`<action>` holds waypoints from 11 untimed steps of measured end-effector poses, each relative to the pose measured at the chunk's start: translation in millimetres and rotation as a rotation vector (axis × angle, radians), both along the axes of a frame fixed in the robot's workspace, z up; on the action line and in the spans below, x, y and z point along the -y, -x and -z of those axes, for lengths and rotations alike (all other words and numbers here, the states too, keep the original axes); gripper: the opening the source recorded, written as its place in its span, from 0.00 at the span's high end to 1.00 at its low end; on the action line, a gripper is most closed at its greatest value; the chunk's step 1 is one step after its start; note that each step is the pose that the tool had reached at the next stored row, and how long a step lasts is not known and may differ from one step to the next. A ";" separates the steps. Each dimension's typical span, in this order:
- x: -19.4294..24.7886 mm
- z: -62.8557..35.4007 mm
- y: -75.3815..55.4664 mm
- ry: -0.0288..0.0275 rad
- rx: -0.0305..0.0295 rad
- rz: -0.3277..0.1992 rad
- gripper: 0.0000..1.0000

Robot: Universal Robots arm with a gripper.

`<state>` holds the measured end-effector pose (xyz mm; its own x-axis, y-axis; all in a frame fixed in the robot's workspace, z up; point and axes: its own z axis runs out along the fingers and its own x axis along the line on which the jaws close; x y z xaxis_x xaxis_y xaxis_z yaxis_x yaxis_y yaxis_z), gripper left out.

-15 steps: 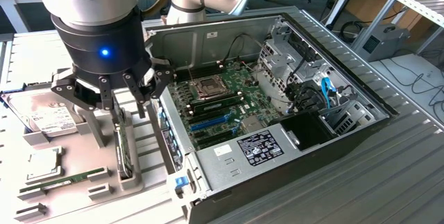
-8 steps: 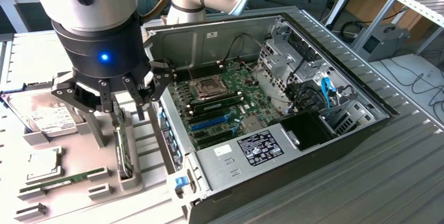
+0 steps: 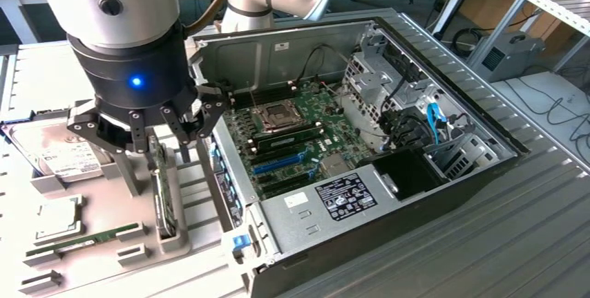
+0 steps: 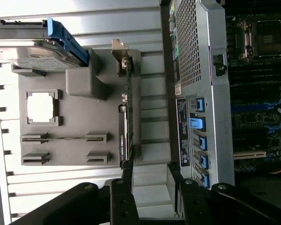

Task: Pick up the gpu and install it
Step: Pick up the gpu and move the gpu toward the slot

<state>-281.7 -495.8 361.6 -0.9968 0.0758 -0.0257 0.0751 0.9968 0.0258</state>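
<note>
Here the gripper (image 3: 159,144) hangs with its jaws spread wide and holds nothing, just above the gpu (image 3: 164,201). The gpu stands on its long edge in a slot of the grey holder (image 3: 179,239), along the holder's edge nearest the open computer case (image 3: 267,52). In the wrist view one finger (image 4: 123,197) lines up with the card's end. Towards the holder's far edge sit a hard drive (image 3: 65,153), a processor chip (image 3: 57,218) and a RAM stick (image 3: 83,240).
</note>
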 end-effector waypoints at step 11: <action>0.0 5.0 3.4 -0.0001 0.0001 0.000 0.58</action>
